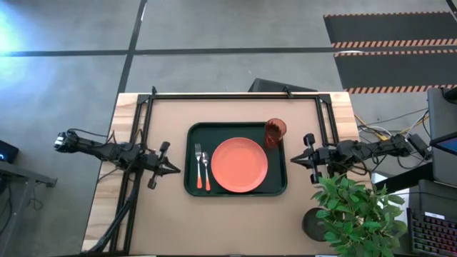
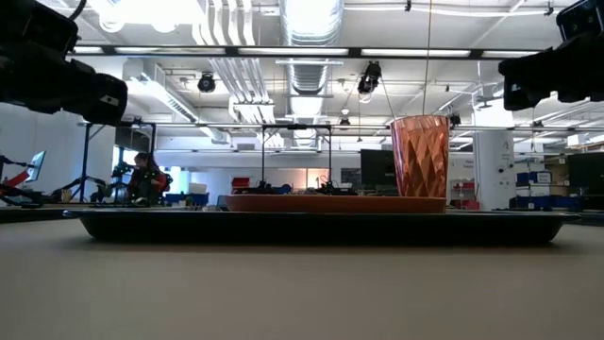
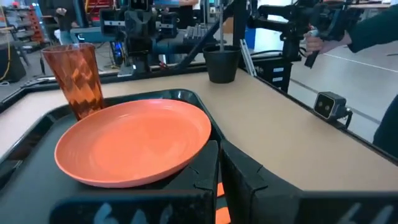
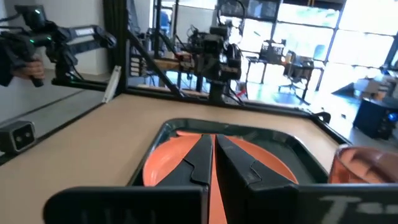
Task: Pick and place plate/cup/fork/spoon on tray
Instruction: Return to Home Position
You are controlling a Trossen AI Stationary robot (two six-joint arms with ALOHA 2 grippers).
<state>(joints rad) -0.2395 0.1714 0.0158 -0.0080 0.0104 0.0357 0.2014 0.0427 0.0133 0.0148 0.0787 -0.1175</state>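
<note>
The dark tray [image 1: 191, 140] lies mid-table. On it are the coral-orange plate [image 1: 239, 165], the reddish-brown cup [image 1: 275, 132] upright at its far right corner, and the fork [image 1: 198, 165] and spoon [image 1: 206, 170] side by side on its left part. My left gripper [image 1: 177, 170] is shut and empty just off the tray's left rim, pointing at the tray. My right gripper [image 1: 294, 161] is shut and empty just off the right rim. The left wrist view shows the plate [image 3: 134, 149] and cup [image 3: 74, 78]. The right wrist view shows the plate [image 4: 171, 162].
A leafy plant [image 1: 353, 214] in a dark pot [image 1: 314, 223] stands at the table's near right corner, close to my right arm. A black frame [image 1: 235, 95] runs along the far edge and down both sides. Bare tabletop lies near the front edge.
</note>
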